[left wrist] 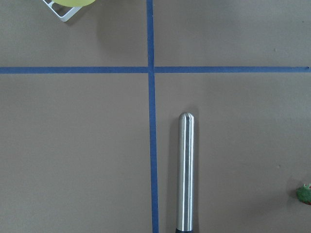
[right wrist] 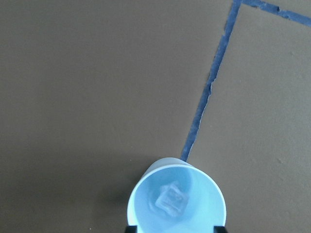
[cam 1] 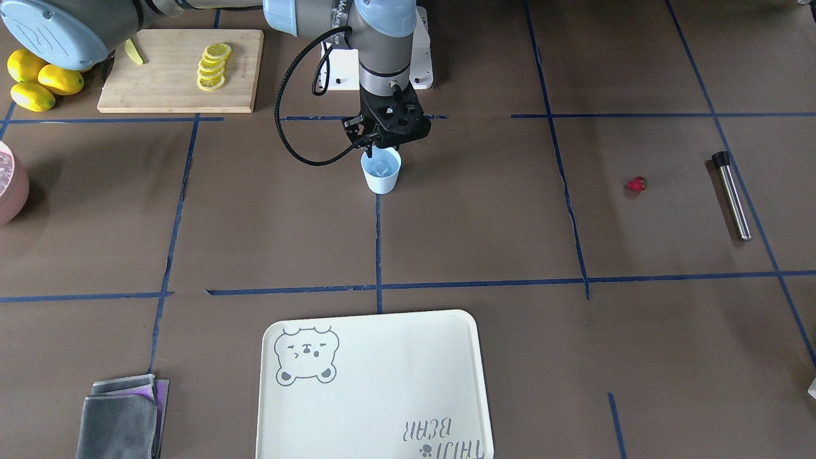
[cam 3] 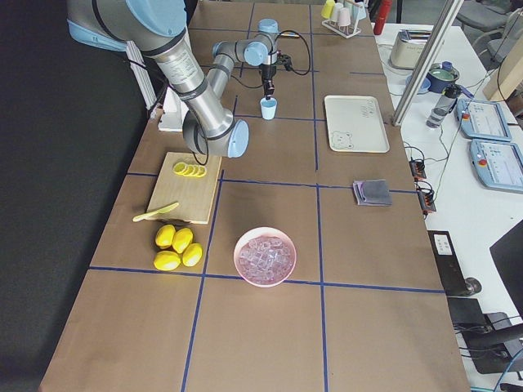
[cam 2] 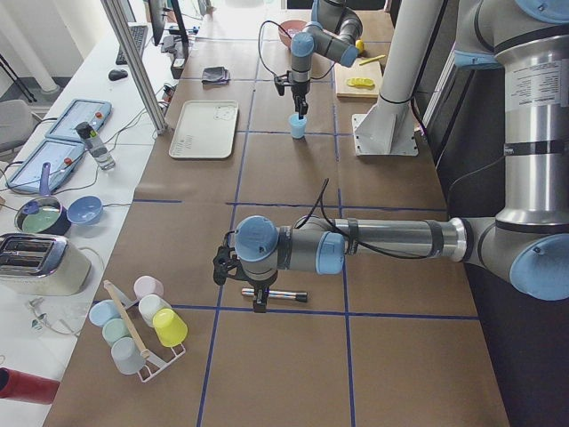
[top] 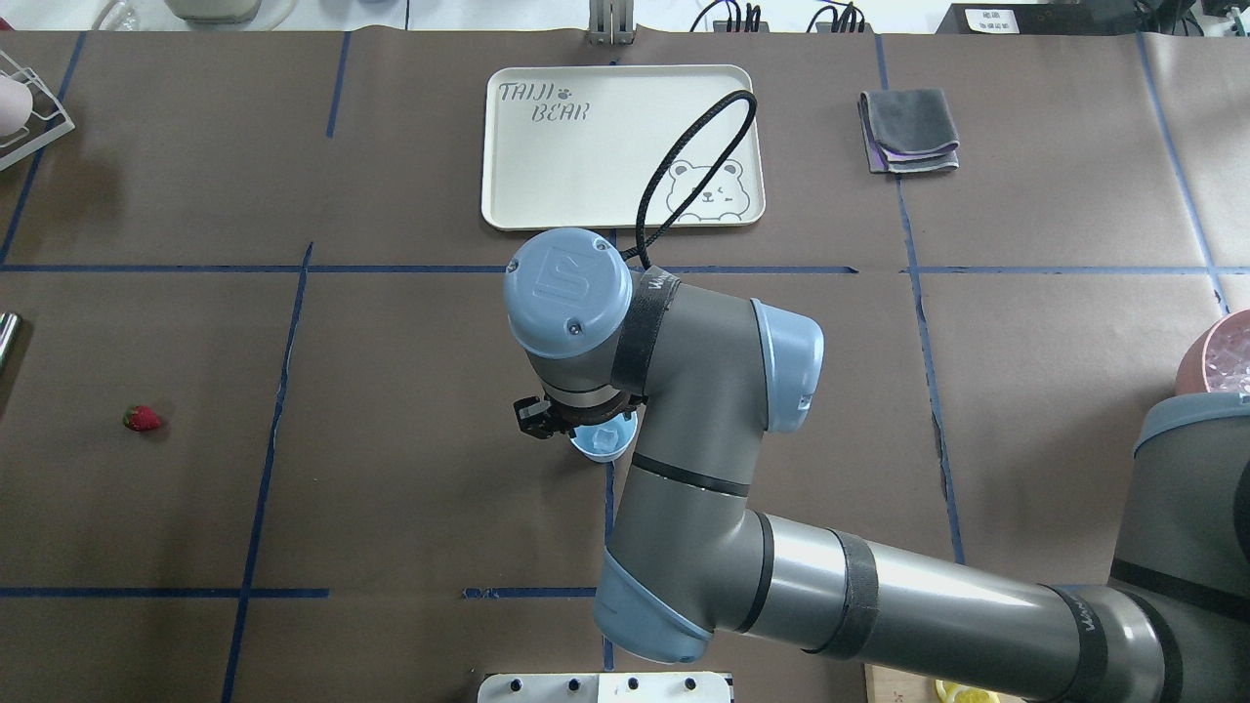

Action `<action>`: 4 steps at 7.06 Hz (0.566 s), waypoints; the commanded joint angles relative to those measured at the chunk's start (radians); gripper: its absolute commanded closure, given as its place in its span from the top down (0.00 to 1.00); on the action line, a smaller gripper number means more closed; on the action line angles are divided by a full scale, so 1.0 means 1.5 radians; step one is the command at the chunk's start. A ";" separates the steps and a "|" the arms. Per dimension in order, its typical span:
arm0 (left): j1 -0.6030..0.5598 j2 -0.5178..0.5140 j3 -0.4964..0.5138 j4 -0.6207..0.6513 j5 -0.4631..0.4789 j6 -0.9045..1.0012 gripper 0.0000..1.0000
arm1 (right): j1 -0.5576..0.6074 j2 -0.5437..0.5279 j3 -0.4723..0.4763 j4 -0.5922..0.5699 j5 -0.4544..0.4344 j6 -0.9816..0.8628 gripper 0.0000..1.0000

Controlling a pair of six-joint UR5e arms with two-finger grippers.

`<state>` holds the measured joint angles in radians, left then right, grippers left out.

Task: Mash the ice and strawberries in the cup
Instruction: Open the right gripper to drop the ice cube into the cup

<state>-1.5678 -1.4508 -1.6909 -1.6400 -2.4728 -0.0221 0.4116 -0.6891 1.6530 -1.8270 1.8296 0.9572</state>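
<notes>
Hovering with jaws spread and empty, the right claw [cam 1: 375,152] has the pale blue tapered plastic cup [cam 1: 380,173] directly beneath it with a small clear ice cube [right wrist: 170,199] inside, yet the small red strawberry [cam 1: 636,185] lies well aside and the steel rod [left wrist: 185,170] lies untouched under the left claw [cam 2: 258,298], whose jaws are wide open, so mashing appears outstanding.

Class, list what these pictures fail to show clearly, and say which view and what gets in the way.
- Left gripper: seen only in the left side view, though plainly open there.
- Cup: overhead, the right arm's wrist covers part of it.
- Ice: right wrist view, too blurred to count.
- Strawberry: left wrist view, cut by the right edge.
- Metal bar: same view, lower end cut by the bottom edge.
</notes>
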 commanded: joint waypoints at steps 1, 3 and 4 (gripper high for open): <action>0.000 0.000 -0.001 0.000 0.000 -0.001 1.00 | 0.005 -0.001 0.004 -0.001 0.001 0.002 0.99; 0.000 0.000 -0.001 0.000 0.000 -0.001 1.00 | 0.042 -0.066 0.130 -0.029 0.006 0.029 0.99; 0.000 -0.001 -0.001 0.000 0.000 -0.001 1.00 | 0.081 -0.171 0.245 -0.033 0.025 0.030 0.99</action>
<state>-1.5677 -1.4515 -1.6923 -1.6398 -2.4727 -0.0229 0.4778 -0.7973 1.8417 -1.8618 1.8446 0.9895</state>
